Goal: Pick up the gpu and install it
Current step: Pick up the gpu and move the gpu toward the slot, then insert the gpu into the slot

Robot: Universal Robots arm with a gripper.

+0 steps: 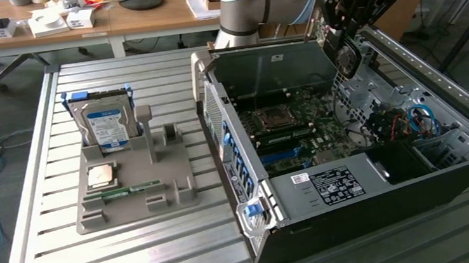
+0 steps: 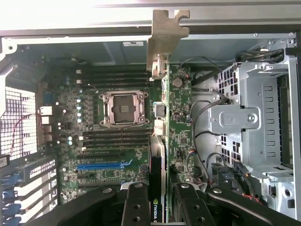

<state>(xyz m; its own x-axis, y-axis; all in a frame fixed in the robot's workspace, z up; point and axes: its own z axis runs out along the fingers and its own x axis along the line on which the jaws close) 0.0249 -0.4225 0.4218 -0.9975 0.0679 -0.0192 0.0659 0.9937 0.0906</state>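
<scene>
The gpu [image 2: 159, 155] edge-on inside the pincer [image 2: 162, 207]

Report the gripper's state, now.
Gripper: closed on the gpu, holding it edge-on over the motherboard inside the open computer case.

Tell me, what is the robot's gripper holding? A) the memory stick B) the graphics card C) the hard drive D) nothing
B: the gripper clamps the graphics card edge-on above the motherboard; the hard drive and memory stick sit in the grey holder.
</scene>
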